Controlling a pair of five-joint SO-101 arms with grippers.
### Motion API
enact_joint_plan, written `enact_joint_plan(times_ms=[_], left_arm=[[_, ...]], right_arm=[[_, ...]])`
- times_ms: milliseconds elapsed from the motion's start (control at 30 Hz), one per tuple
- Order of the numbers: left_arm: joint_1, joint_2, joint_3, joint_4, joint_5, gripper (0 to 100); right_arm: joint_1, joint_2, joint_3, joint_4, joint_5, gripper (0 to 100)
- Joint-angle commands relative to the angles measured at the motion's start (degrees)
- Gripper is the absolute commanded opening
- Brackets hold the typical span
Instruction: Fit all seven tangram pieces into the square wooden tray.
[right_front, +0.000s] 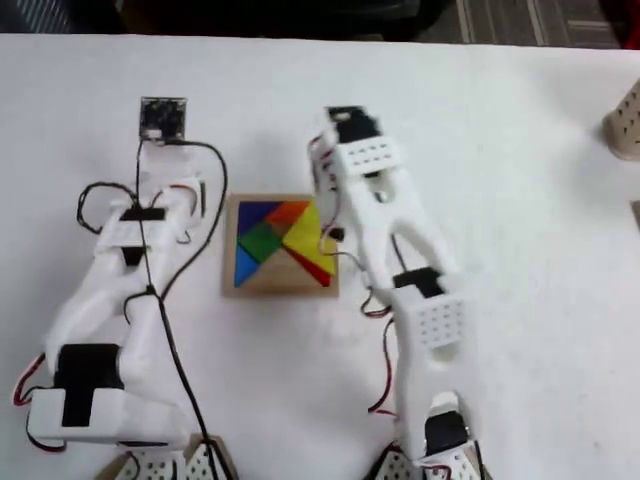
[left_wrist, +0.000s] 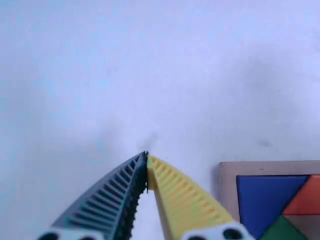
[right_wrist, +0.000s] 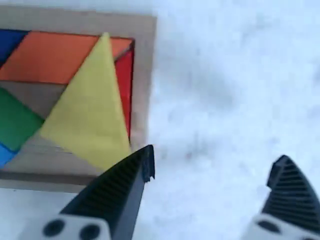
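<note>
Yellow triangle apparently tilted in tray, apex over orange piece. Right gripper wide, empty; left gripper pinched closed.

Shell of left arm: white printed plastic, black motor blocks, thin red wires near the base. Long black cable loops to a small dark board. On left gripper: one grey finger, one yellow finger, both ribbed with toothed inner edges; white mount with dark screw holes. Shell of right arm: same white, black blocks, red and black wires, two white plates drilled with a grid of small holes. On right gripper: black fingers, ribbed.
</note>
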Motion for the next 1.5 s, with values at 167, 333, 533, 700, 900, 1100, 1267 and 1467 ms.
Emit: enact_joint_plan(times_ms=[167,333,533,700,900,1100,1267,1467], left_arm=[[4.4,-2.9,0.4,-0.8,-0.3,2],[8.3,-10.5,4.3,-0.7,2.9,2],[24.3,-19.2,10.4,-1.3,7.8,2],[33.2,-12.4,10.0,-8.5,8.4,2],[38.1,1.3,5.3,-10.2,8.0,2],[38.2,2.8,5.1,-7.4,7.9,2],[37.7,-0.6,5.3,3.4,7.8,2],[35.3,-1.7,5.3,9.8,7.8,2]], right_arm=[[8.9,-6.5,5.7,-14.5,0.9,2.2],[13.1,-5.8,6.0,-18.6,0.4,3.7],[17.1,-5.8,6.2,-23.6,0.4,2.7],[17.7,-2.9,5.8,-26.0,0.4,2.5],[17.6,-0.8,3.6,-27.1,0.4,2.4],[17.8,-0.8,3.6,-27.2,0.4,2.4],[17.8,-0.7,3.6,-27.2,0.7,2.4],[17.9,-0.7,3.7,-27.2,0.8,2.4]])
